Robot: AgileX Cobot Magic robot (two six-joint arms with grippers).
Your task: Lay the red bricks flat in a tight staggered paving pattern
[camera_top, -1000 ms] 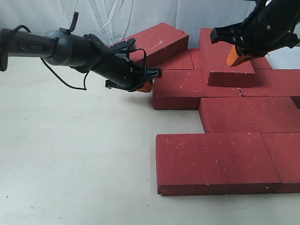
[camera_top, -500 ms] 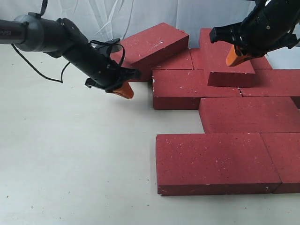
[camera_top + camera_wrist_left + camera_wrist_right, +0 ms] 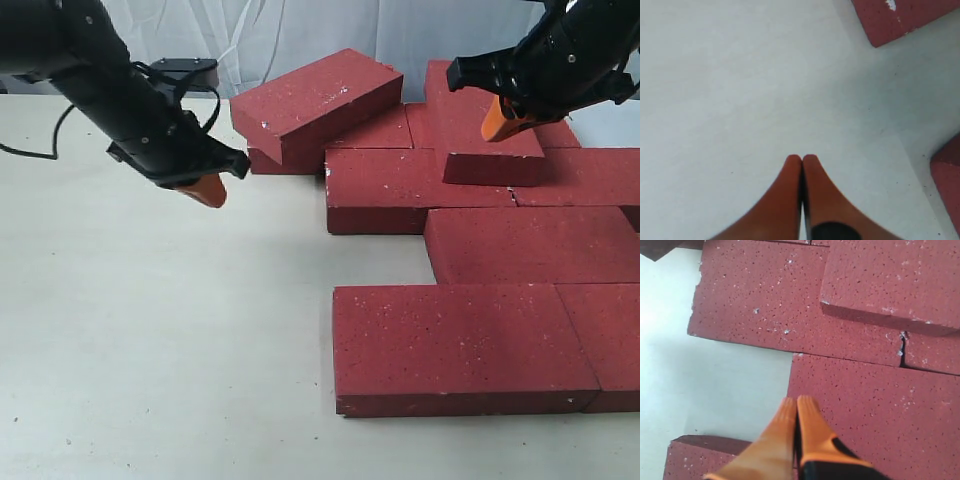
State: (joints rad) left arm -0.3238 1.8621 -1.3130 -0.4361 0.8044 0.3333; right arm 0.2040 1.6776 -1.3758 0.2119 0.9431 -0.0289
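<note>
Hovering over the bare table (image 3: 150, 350), the left pincer (image 3: 207, 189) is clenched on nothing, its orange fingertips (image 3: 792, 170) pressed together along their length. One second earlier it lay against the near corner of the brick field, just below the tilted brick (image 3: 315, 95). Half a second ago it was partway out, and it now stands well clear to the left, with open table between it and the nearest brick. Its arm has swung back with it towards the left edge.

The right pincer (image 3: 497, 120) is likewise clamped shut and empty. It hangs over the stacked brick (image 3: 480, 150) at the back right and has hardly shifted across the three moments.

The red bricks (image 3: 460, 345) have not moved. The tilted brick leans with its far end raised, resting on a flat brick behind the field's left corner. The stacked brick lies flat on top of the rear row, spanning a joint. Below these, the remaining bricks lie flat on the table in offset courses: a rear row, a middle brick (image 3: 530, 240) set to the right, and a front row of two bricks butted end to end. A narrow dark gap (image 3: 901, 351) shows between two rear bricks at the stacked brick's edge. A white cloth backdrop (image 3: 300, 30) closes the scene behind.
</note>
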